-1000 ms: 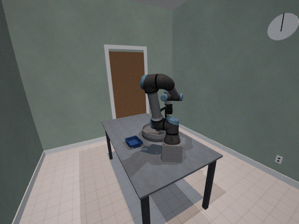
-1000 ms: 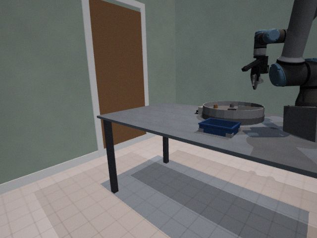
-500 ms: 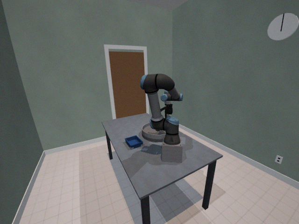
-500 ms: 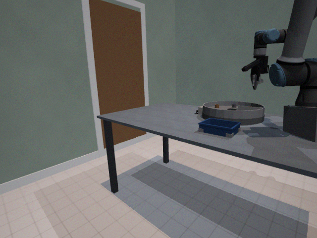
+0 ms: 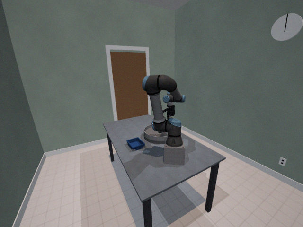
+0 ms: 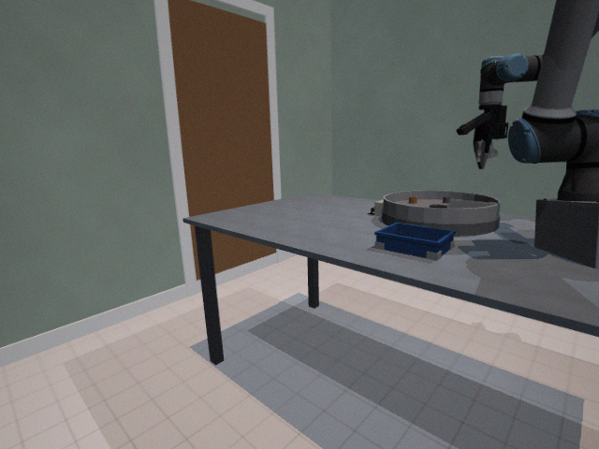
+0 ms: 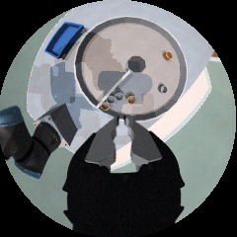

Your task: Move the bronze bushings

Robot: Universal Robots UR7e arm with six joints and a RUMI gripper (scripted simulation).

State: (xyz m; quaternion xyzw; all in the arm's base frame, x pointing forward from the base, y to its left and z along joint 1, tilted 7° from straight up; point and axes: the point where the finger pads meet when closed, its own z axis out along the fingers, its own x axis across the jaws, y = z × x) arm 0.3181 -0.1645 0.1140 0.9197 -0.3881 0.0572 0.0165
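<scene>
From my seat I see an arm [image 5: 156,105] [image 6: 565,72] [image 7: 15,133] of grey tubes and darker, rounded joints, with light-blue caps on the joint ends. Next to the boxy grey pedestal [image 5: 173,156] [image 6: 564,232] [image 7: 64,123], its lowest joint is near-black; small dark screw dots mark the pedestal's top corners. Farthest along the arm from the pedestal, my jaws [image 5: 169,118] [image 6: 480,166] have a black body, dark-grey tapering sides and paler grey tips.

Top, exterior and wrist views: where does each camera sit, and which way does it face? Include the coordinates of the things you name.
Top: above table height behind the arm's base, facing the door; most of the arm shows.
Exterior: low beside the table on the crate [image 5: 136,145] [image 6: 408,244] [image 7: 60,48] side; wrist, claw [image 5: 168,118] [image 6: 480,166] [image 7: 120,116], part of arm.
Wrist: above the claw, looking down; claw, base joints.
Top and exterior share the door [image 5: 129,85] [image 6: 225,121].
</scene>
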